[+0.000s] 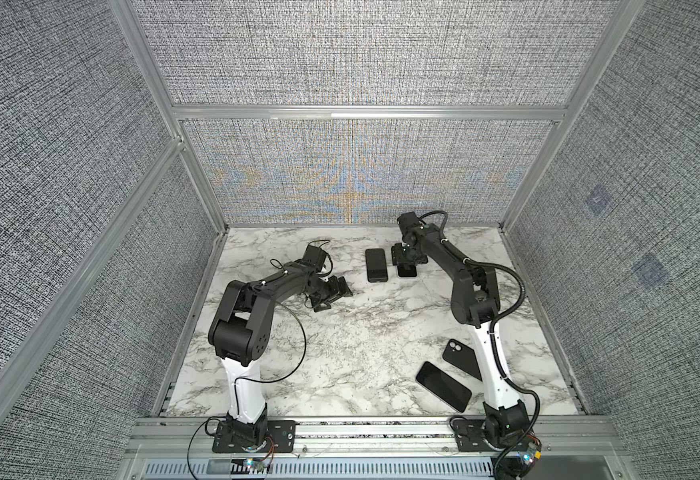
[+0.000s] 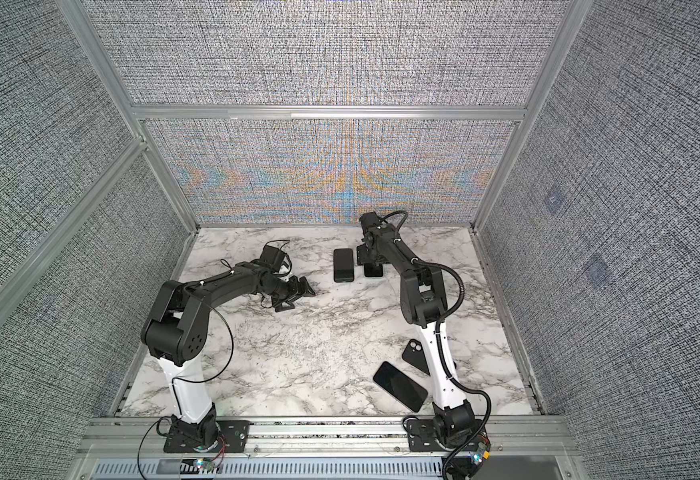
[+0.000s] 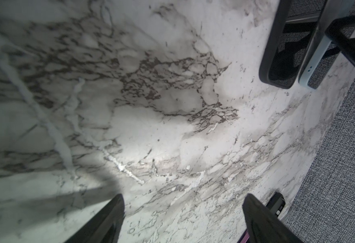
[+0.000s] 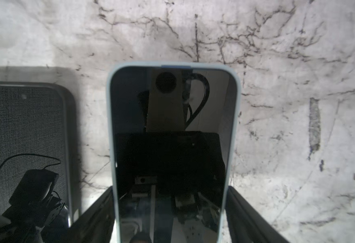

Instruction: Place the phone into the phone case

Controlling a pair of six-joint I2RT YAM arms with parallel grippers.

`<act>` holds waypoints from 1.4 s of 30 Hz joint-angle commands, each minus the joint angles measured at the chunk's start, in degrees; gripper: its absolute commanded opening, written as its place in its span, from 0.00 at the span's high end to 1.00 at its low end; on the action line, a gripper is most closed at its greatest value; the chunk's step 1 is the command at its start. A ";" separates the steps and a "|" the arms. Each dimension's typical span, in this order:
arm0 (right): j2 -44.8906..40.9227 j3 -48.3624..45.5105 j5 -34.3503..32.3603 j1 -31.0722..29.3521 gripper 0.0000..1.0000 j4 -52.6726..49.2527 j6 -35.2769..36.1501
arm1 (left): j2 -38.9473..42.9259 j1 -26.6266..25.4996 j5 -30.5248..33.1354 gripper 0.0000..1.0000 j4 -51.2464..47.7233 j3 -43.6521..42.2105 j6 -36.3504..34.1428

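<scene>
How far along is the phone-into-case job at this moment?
Done: nothing visible; the light-blue phone lies beside the black-rimmed case, not in it. In hand: the right gripper straddles that phone; whether it grips is unclear. Still to do: seating the phone in the case. The left gripper is open and empty.

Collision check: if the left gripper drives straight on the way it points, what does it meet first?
Likely the marble tabletop; the open left gripper tilts down at it. The phone case and phone lie off that line; depth is unclear.
</scene>
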State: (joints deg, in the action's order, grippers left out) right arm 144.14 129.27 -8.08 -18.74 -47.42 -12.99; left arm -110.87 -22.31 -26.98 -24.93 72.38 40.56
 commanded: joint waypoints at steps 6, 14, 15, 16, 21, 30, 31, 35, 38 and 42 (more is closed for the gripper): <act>0.36 0.45 1.27 -0.07 0.19 -0.83 -0.70 | 0.48 0.32 -0.09 0.11 0.68 -0.48 -0.31; 0.35 0.37 1.66 -0.17 0.16 -1.01 -0.63 | 0.48 0.32 -0.20 0.11 1.13 -0.74 -0.18; 0.28 0.37 1.66 -0.24 0.16 -1.01 -0.65 | 0.55 0.30 -0.20 0.11 1.12 -0.75 -0.16; 0.14 0.37 1.65 -0.19 0.16 -1.10 -0.59 | 0.62 0.33 -0.23 0.11 1.11 -0.79 -0.21; -2.18 0.15 1.58 -0.17 0.14 -1.91 -0.37 | 1.04 0.32 -0.26 0.11 1.17 -1.06 -0.18; -21.00 -19.19 0.12 -0.24 0.15 1.52 -0.67 | 5.74 -1.72 0.24 0.11 2.24 -4.41 0.79; -24.01 -22.47 0.08 -0.24 0.15 2.50 -0.85 | 6.32 -2.37 0.55 0.11 2.50 -4.97 1.05; -36.29 -39.41 -0.48 -0.26 0.15 4.77 -1.58 | 9.36 -5.92 1.77 0.11 4.23 -8.49 2.74; -44.77 -50.55 0.04 -0.25 0.15 5.72 -2.84 | 11.43 -8.71 2.10 0.11 6.38 -11.60 4.60; -54.45 -62.87 1.52 -0.24 0.15 6.09 -5.45 | 13.60 -11.90 3.01 0.11 7.37 -14.17 6.00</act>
State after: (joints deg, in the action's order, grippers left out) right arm 93.25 71.16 -7.25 -18.87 -41.82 -16.01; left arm -98.41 -33.01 -25.41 -19.55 59.09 45.12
